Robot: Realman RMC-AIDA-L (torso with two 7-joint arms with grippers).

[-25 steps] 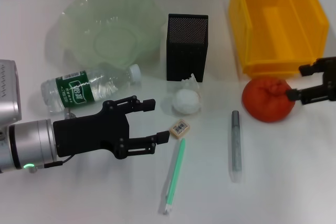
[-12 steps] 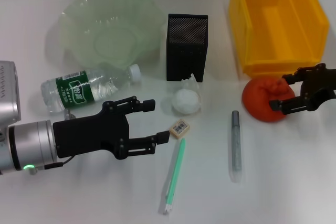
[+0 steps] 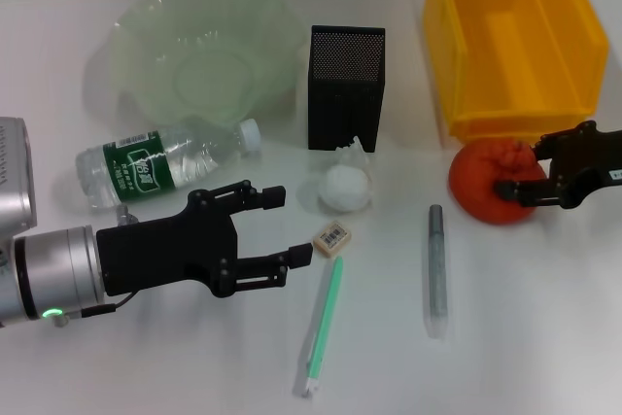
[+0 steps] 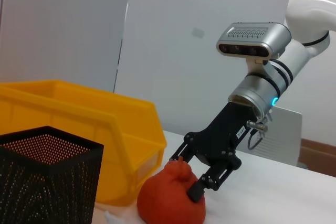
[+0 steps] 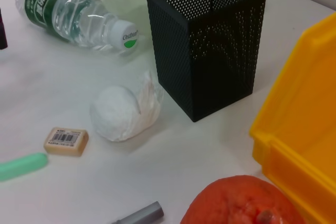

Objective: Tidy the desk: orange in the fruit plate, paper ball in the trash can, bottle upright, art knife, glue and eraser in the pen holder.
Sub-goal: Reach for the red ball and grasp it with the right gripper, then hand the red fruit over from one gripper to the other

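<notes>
The orange (image 3: 486, 182) lies in front of the yellow trash can (image 3: 505, 125). My right gripper (image 3: 520, 164) is open, its fingers straddling the orange's right side; the left wrist view shows that gripper (image 4: 189, 174) on the orange (image 4: 170, 203). My left gripper (image 3: 293, 223) hangs open just left of the eraser (image 3: 333, 238). The bottle (image 3: 160, 162) lies on its side behind it. The paper ball (image 3: 345, 185) sits before the black mesh pen holder (image 3: 345, 85). The fruit plate (image 3: 126, 21) is at the back left.
A grey pen-shaped tool (image 3: 435, 259) in a clear sleeve lies right of centre. A slim green stick (image 3: 324, 323) lies near the front edge. The right wrist view shows the eraser (image 5: 65, 140), paper ball (image 5: 123, 111) and pen holder (image 5: 205, 40) close together.
My right gripper has moved left from the table's right edge onto the orange, fingers now around it. The left arm and all objects have stayed put.
</notes>
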